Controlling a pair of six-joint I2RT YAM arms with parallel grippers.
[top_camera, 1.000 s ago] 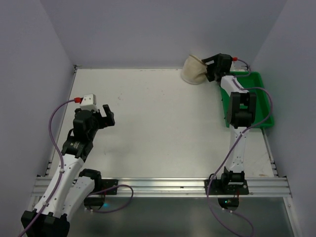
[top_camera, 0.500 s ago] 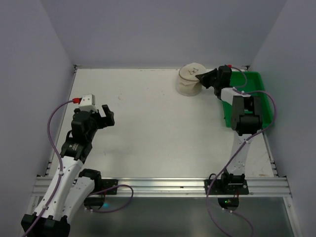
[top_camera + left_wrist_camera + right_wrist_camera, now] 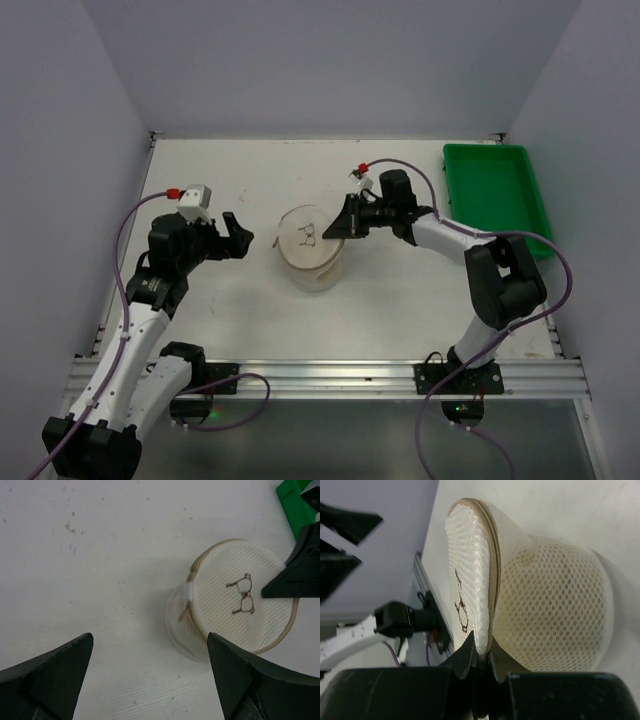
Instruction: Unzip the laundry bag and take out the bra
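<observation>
Now the left fingers (image 3: 237, 238) stand wide apart with nothing between them, near the counter's (image 3: 400, 300) left edge and aimed at the laundry bag (image 3: 312, 250). They have come a little closer to the middle than a second ago.

The bag has moved most. It then lay at the far edge near the far right corner, just beside the green tray (image 3: 495, 195). It now sits at the middle of the counter, tipped so that its flat face with the dark bra symbol (image 3: 242, 596) looks up and toward the left arm. Its brown zip (image 3: 492, 545) runs along the rim. What lies inside the mesh cannot be made out.

The right fingers (image 3: 343, 224) are pinched shut on the bag's rim at its right side, the right arm now drawn in from the far edge. The tray stays at the far right corner, well apart from the bag.
</observation>
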